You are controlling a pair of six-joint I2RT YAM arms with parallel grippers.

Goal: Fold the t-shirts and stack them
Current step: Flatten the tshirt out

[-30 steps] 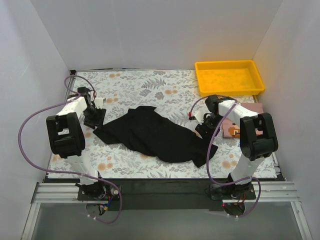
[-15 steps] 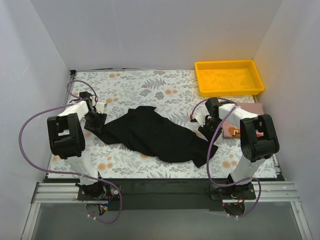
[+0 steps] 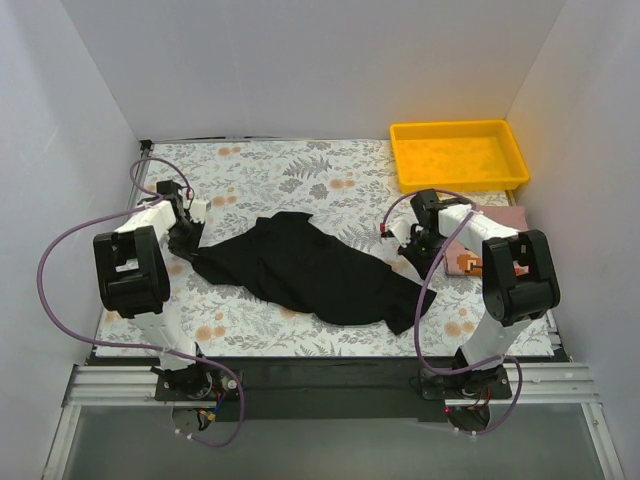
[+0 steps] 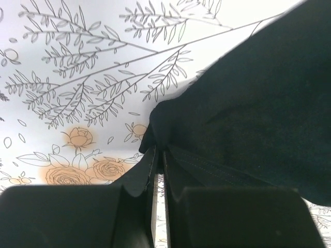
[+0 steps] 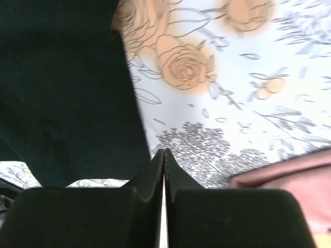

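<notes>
Top external view: left hand (image 3: 190, 246) sits low at the shirt's left tip. Left wrist view shows its jaws closed flat with a fold of black cloth nipped at the tips, so it has hold of the shirt (image 3: 310, 270). The shirt lies crumpled on the diagonal across the mid counter (image 3: 270, 170), far-left to near-right, not spread and not folded. Right hand (image 3: 412, 252) is down at the shirt's right edge. Right wrist view shows its jaws closed tight, with the cloth edge just beside one finger and none visibly between, so a grip there is doubtful. A folded pink cloth is just right of that hand, tray (image 3: 455, 128) far right. Step, my call: gripping two ends to stretch the shirt flat before a first fold, early in the task. Next move calls for opening the right hand and closing it again. If the right hand holds nothing, it needs a regrasp, clear of the pink cloth.
</notes>
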